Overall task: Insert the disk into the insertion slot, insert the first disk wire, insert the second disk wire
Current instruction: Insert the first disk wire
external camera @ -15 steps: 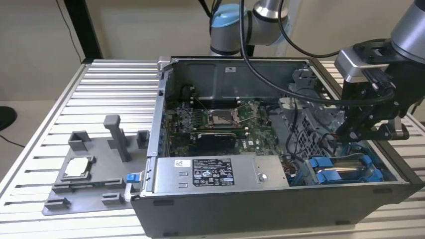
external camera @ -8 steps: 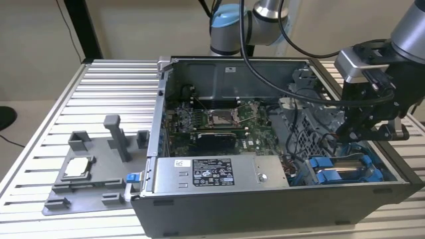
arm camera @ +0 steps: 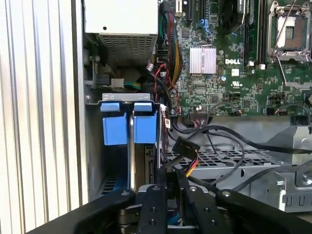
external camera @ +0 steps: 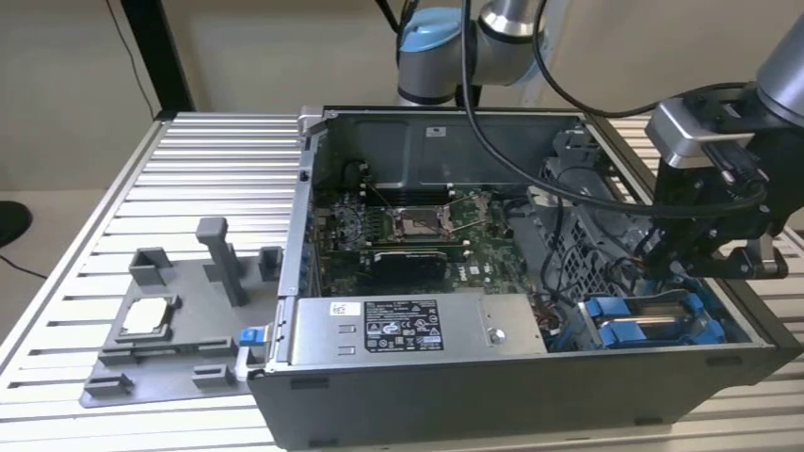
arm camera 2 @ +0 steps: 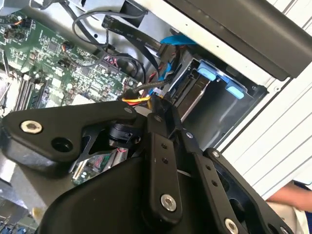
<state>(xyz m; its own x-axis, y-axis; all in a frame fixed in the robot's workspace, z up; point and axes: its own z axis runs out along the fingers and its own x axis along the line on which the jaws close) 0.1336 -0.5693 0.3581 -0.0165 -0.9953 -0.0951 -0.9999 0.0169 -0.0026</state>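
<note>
The disk sits on edge in the insertion slot, and its blue carrier tabs stick out of the bay. In the exterior view the disk's blue carrier lies at the case's front right corner. My gripper hangs just beside the bay, shut on a disk wire, a black plug with yellow, orange and red leads. The plug is free in the air beside the disk. The second wrist view shows the gripper with the leads next to the disk. In the exterior view the gripper is above the slot.
A grey power-supply box lies along the case front. The motherboard with its processor socket fills the middle. Loose black cables cross near the bay. A grey fixture plate lies on the table. A person's sleeve is nearby.
</note>
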